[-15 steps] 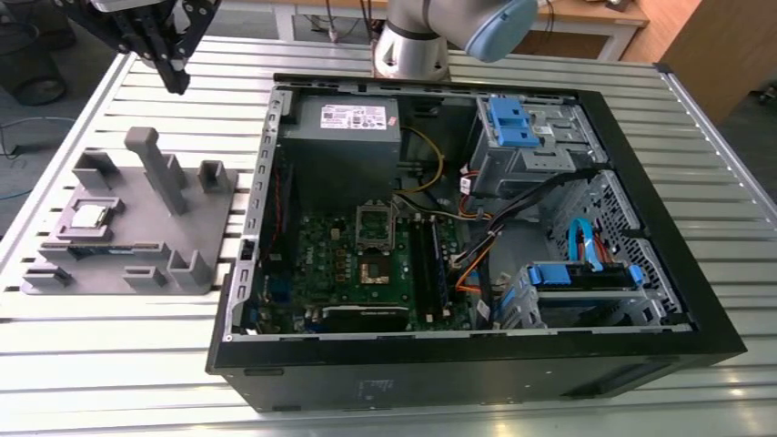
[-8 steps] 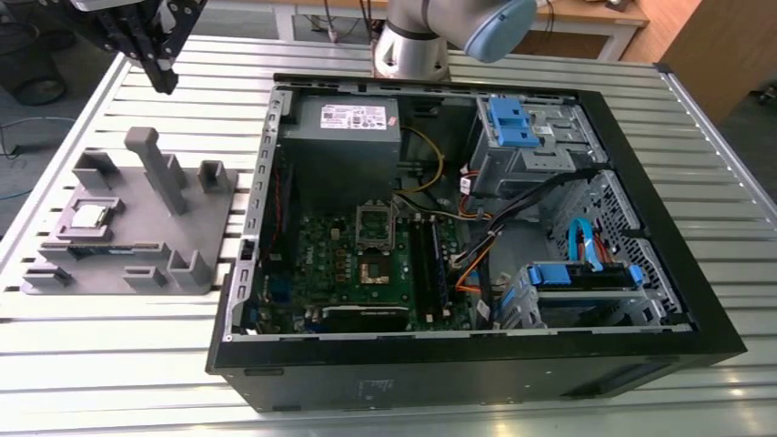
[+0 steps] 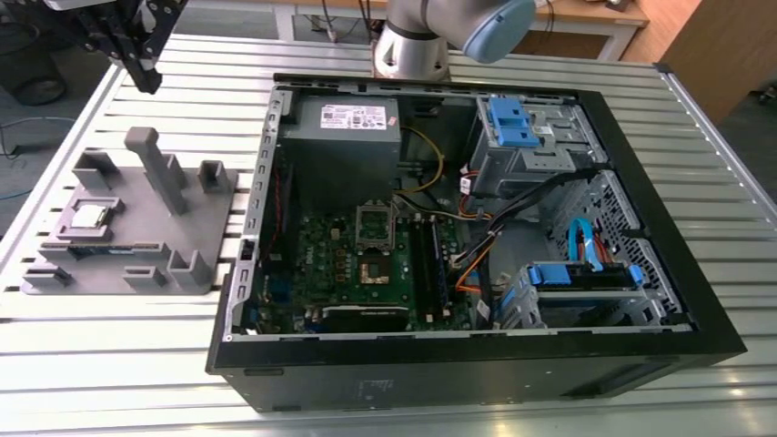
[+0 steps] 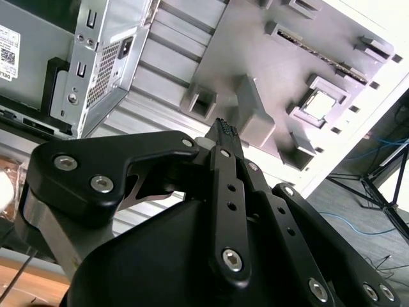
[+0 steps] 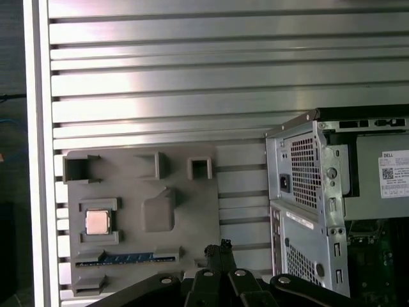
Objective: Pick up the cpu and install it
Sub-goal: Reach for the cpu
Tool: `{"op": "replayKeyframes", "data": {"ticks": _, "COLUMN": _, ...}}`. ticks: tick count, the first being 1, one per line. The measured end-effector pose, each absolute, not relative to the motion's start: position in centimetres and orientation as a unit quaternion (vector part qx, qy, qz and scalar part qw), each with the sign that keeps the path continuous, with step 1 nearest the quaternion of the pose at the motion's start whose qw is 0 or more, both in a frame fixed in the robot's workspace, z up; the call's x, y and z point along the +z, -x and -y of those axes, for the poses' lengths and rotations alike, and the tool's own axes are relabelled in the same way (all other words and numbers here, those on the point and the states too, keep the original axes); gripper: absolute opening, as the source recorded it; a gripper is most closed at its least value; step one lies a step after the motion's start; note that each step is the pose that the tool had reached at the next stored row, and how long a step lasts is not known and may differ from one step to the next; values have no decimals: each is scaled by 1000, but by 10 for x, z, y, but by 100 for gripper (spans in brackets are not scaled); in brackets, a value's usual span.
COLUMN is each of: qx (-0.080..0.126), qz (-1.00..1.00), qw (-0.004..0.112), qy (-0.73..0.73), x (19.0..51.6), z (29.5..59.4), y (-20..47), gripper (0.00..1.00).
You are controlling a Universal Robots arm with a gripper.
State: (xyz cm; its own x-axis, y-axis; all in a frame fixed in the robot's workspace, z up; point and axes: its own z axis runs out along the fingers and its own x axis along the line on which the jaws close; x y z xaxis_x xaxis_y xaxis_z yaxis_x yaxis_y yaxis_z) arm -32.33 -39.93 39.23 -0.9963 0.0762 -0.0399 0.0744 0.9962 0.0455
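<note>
The cpu (image 3: 87, 216), a small square chip with a shiny metal top, lies flat in a recess of the grey tray (image 3: 214, 221) at the exterior view's left. Both wrist views show the cpu (image 5: 98, 222) (image 4: 317, 105) sitting in its pocket. My black gripper (image 3: 148, 82) hangs high above the table beyond the tray's far end, well apart from the chip. The fingertips (image 4: 223, 130) press together with nothing between them, and the gripper (image 5: 220, 246) is shut. The green motherboard (image 3: 364, 264) lies inside the open computer case (image 3: 486, 378), its socket (image 3: 375, 266) showing near the middle.
The tray (image 5: 192, 211) carries tall grey posts (image 3: 158, 168) and a blue-edged memory stick (image 5: 128, 257). A grey power supply (image 3: 346, 137), blue drive brackets (image 3: 510, 123) and loose cables (image 3: 486, 246) crowd the case. The slatted aluminium table (image 3: 134, 364) surrounds everything.
</note>
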Motion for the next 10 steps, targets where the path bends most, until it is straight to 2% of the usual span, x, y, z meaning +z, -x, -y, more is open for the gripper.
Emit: {"op": "replayKeyframes", "data": {"ticks": 10, "qx": 22, "qz": -999, "qw": 21, "qy": -38, "x": 392, "z": 400, "y": 341, "gripper": 11}}
